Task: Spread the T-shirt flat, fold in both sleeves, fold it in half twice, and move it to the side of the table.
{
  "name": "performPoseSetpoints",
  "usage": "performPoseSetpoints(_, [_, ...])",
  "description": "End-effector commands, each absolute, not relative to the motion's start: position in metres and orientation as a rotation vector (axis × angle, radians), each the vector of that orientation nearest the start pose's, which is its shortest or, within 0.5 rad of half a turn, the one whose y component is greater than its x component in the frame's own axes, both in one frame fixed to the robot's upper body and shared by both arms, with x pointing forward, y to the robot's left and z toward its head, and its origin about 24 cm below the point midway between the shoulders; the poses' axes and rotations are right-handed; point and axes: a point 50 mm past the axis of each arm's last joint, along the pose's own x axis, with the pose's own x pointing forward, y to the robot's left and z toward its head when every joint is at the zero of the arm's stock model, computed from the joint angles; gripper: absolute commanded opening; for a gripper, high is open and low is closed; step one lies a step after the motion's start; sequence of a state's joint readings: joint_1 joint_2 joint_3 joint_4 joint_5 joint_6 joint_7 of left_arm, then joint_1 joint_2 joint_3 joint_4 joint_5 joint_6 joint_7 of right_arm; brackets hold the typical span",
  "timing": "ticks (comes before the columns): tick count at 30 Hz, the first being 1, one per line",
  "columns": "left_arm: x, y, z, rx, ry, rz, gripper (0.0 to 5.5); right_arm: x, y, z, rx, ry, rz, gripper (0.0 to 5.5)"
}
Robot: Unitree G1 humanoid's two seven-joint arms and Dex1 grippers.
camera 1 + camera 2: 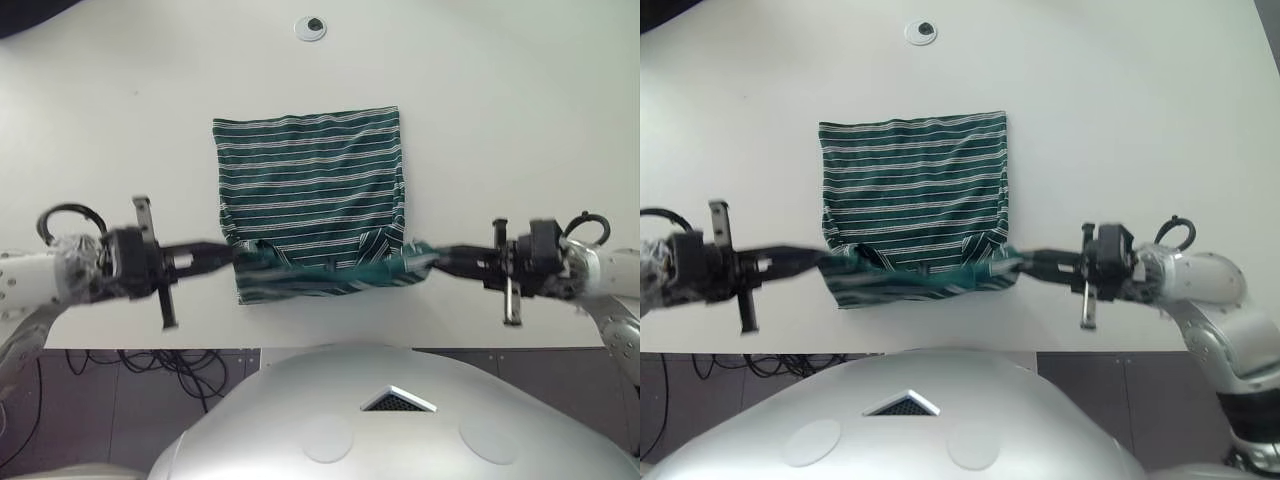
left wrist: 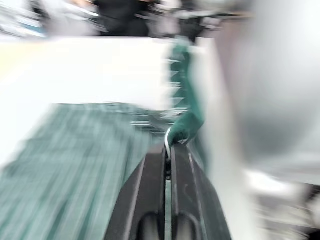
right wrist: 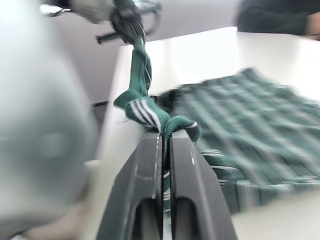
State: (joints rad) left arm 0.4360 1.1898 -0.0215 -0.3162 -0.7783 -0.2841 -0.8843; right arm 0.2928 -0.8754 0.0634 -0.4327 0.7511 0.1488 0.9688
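A dark green T-shirt (image 1: 312,185) with thin white stripes lies partly folded on the white table (image 1: 500,130), its far part flat. Its near edge is lifted off the table and stretched between both grippers. My left gripper (image 1: 232,254) is shut on the near left corner, and the pinched cloth (image 2: 181,131) shows at its tips. My right gripper (image 1: 428,260) is shut on the near right corner, with bunched striped fabric (image 3: 150,117) clamped between its fingers (image 3: 148,145). Both grippers hover just inside the table's near edge.
A small round white fitting with a dark centre (image 1: 311,27) sits in the table at the far middle. Bare white tabletop spreads to the left, right and beyond the shirt. Cables (image 1: 160,365) lie on the floor below the near edge.
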Motion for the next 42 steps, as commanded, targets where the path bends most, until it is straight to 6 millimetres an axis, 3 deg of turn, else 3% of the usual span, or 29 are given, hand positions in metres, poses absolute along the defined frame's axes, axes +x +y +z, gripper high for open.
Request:
performPoseSetpoints(1, [0.204, 0.247, 0.100, 0.393, 0.135, -0.922, 0.03, 0.209, -0.186, 0.090, -0.053, 0.200, 1.094, 0.00])
performPoseSetpoints(6, [0.256, 0.248, 0.077, 0.549, 0.188, -0.712, 0.03, 0.268, -0.170, 0.074, -0.110, 0.242, 0.934, 0.00])
performPoseSetpoints(12, [0.283, 0.241, 0.059, 0.615, 0.211, -0.652, 0.03, 0.313, -0.158, 0.063, -0.217, 0.242, 0.824, 0.00])
performPoseSetpoints(14, [0.289, 0.244, 0.057, 0.630, 0.213, -0.604, 0.00, 0.324, -0.157, 0.063, -0.216, 0.224, 0.784, 0.38])
performPoseSetpoints(17, [0.293, 0.249, 0.060, 0.616, 0.196, -0.546, 0.41, 0.331, -0.160, 0.061, -0.225, 0.207, 0.746, 0.78])
performPoseSetpoints(18, [0.295, 0.251, 0.062, 0.613, 0.186, -0.526, 0.69, 0.331, -0.162, 0.061, -0.226, 0.205, 0.743, 1.07])
performPoseSetpoints(23, [0.297, 0.257, 0.082, 0.637, 0.090, -0.462, 0.69, 0.324, -0.163, 0.064, -0.223, 0.169, 0.768, 1.07])
performPoseSetpoints(26, [0.289, 0.250, 0.088, 0.637, 0.035, -0.529, 0.69, 0.315, -0.154, 0.067, -0.229, 0.129, 0.839, 1.07])
performPoseSetpoints(31, [0.231, 0.204, 0.085, 0.629, -0.022, -1.083, 0.69, 0.290, -0.134, 0.058, -0.520, 0.093, 1.045, 1.07])
performPoseSetpoints(33, [0.214, 0.199, 0.071, 0.818, 0.044, -1.262, 0.69, 0.284, -0.134, 0.050, -0.704, 0.108, 1.104, 1.07])
performPoseSetpoints(36, [0.206, 0.199, 0.055, 1.124, 0.126, -1.432, 0.69, 0.274, -0.138, 0.040, -0.885, 0.149, 1.192, 1.07])
performPoseSetpoints(40, [0.224, 0.214, 0.043, 1.537, 0.263, -1.508, 0.69, 0.247, -0.144, 0.029, -1.016, 0.260, 1.410, 1.07])
performPoseSetpoints(42, [0.242, 0.218, 0.041, 1.754, 0.279, -1.512, 0.69, 0.220, -0.137, 0.028, -0.973, 0.305, 1.593, 1.07])
